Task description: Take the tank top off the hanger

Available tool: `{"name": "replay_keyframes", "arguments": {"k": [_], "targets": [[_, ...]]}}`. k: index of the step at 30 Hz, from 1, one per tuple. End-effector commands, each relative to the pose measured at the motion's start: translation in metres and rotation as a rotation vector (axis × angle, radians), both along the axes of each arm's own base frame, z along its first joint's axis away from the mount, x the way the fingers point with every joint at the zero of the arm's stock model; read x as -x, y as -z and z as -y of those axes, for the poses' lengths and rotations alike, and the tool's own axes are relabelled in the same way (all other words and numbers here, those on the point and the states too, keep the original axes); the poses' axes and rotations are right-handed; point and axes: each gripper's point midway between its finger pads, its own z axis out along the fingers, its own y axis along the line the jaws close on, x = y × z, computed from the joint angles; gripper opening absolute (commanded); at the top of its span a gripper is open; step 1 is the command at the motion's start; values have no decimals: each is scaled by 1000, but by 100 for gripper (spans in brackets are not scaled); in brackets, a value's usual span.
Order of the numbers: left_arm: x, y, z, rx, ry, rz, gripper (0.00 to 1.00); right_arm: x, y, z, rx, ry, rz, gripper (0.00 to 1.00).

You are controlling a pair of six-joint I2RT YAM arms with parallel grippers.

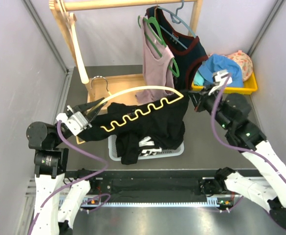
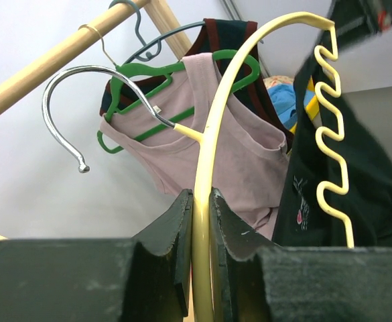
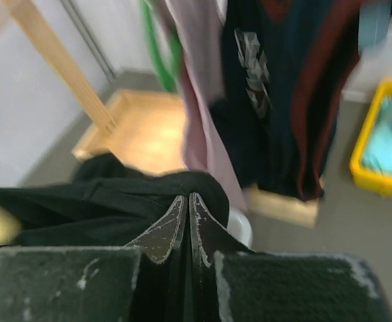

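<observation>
Your left gripper (image 1: 90,113) is clamped on the pale yellow hanger (image 1: 143,90), its jaws pressed against the curved arm just below the chrome hook (image 2: 68,87). That grip holds the hanger off the wooden rack (image 1: 128,5) and roughly level over the table, so the cloth can be drawn sideways without catching on the rail. The black tank top (image 1: 147,129) hangs behind the hanger's wavy lower bar, and its loose bulk sags into the white basket (image 1: 114,152) beneath. Your right gripper (image 1: 197,102) sits at the hanger's far end, jaws closed tight. From the right wrist view the black cloth humps up at the fingertips (image 3: 175,221), which reads as a pinch on its edge. This looks like a brace-and-pull: one hand fixes the frame, the other takes the garment. For the next move, open the right gripper to let go of the cloth, then close it again. Mind the pink top (image 1: 155,68) hanging just behind, and the wavy bar, which could snag a strap.
</observation>
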Motion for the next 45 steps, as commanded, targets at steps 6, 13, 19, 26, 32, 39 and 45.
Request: {"name": "replay_keyframes", "arguments": {"k": [6,13,19,26,32,39,45], "targets": [[20,-38,1,42,21,106,0,5,44,-2,-53,-85,-17,0],[12,-45,3,39,37,129,0,34,30,-31,2,-330,10,55],[2,-11,11,-42,82,132,0,80,-31,-11,129,-401,153,92],[-13,-1,21,-61,160,122,0,128,-72,-25,155,-642,280,89],[8,7,32,-138,280,128,0,143,-85,-46,172,-849,302,79],[33,18,33,-241,282,339,0,140,-86,-61,148,-959,257,70],[32,5,33,-261,279,375,0,140,-76,-76,83,-1078,167,57]]}}
